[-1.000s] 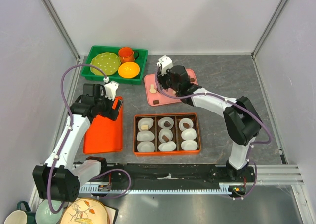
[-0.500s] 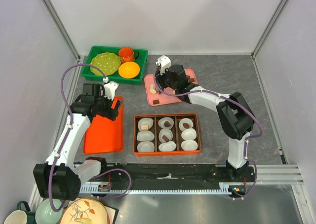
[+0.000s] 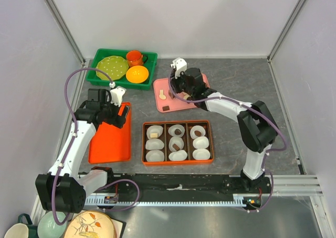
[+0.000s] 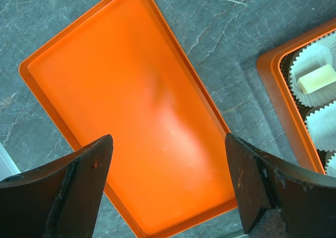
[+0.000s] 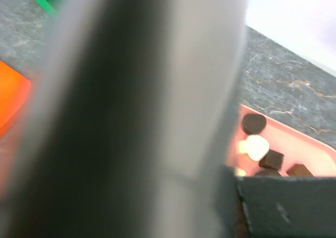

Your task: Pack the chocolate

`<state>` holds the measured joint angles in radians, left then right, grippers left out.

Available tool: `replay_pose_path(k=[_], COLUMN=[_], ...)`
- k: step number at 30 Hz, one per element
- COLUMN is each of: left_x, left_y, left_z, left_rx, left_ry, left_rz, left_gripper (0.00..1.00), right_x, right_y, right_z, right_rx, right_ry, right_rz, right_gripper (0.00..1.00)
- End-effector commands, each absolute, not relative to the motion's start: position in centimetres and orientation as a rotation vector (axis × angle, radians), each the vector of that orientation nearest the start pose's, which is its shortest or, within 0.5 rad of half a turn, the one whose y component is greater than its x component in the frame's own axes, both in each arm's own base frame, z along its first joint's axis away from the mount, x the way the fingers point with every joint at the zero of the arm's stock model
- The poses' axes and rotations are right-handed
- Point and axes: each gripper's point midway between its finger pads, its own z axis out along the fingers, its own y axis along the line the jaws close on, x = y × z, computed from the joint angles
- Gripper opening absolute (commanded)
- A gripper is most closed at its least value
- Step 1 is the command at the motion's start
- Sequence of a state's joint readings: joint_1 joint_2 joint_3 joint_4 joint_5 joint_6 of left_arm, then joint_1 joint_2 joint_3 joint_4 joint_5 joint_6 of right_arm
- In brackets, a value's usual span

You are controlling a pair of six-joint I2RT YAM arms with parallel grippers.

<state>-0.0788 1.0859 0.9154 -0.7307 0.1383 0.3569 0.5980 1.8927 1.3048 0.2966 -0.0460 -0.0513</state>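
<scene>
Looking down from the top camera, the right gripper [image 3: 177, 87] hangs over the pink tray [image 3: 178, 104], its fingers tucked under the wrist, so I cannot tell whether they are spread or pressed together. The right wrist view does not settle it: a blurred grey bar fills most of the frame. What it does show, and the top view barely does, is a cluster of loose chocolate pieces [image 5: 255, 147] on that tray: a round dark one, a cream one and two brown squares, partly cut off by the gripper body below.

The left gripper [image 4: 168, 143] hovers over the orange tray [image 3: 107, 143] with its fingers spread wide and nothing between them. Its wrist camera also catches a corner of the brown box [image 3: 177, 142], where a cream chocolate lies in a white paper cup [image 4: 316, 79]. From above, the box holds nine cups; four of them show a chocolate.

A strip of grey table [image 3: 236, 86] separates the pink tray from the box, and more bare table runs right of the box to the wall. The green bin [image 3: 100, 75] of dishes stands just beside the pink tray, at the far left.
</scene>
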Motion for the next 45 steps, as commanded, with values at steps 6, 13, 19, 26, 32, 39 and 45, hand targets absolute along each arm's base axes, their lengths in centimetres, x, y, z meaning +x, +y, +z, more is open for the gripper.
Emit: replay_pose_path(k=[6,13,19,26,32,39,45], left_x=[27.5,27.6,27.8,28.1,28.1,28.2,28.3], left_y=[-3.3,-3.5,-3.4,-3.5,-3.6,-3.4,-3.4], left_z=[16.2,16.0,16.0,16.3,16.6,16.7,16.8], left_rx=[0.610,0.613,0.615,0.604,0.594,0.597,0.598], left_ry=[2.323,2.329,2.328,2.325,2.327,2.330,2.328], left_rz=[-0.052,-0.065,-0.058,-0.067,-0.075,-0.060,-0.061], left_gripper=[0.94,0.94,0.94,0.94,0.94,0.94,0.94], right_x=[39.0,28.4,21.4,16.5,14.5,13.8,14.7], right_y=[30.6,30.7,29.3,29.1,30.2,31.0,31.5], right_z=[26.9,27.8,26.7,25.2,23.4,21.2,20.4], right_rx=[-0.622,-0.751,-0.834,-0.984,-1.063,-1.083,-1.052], right_ry=[1.624,1.618,1.685,1.742,1.763,1.788,1.780], right_rz=[0.515,0.581,0.673,0.773,0.835,0.849,0.827], right_gripper=[0.23,0.21,0.20,0.20,0.20,0.20,0.27])
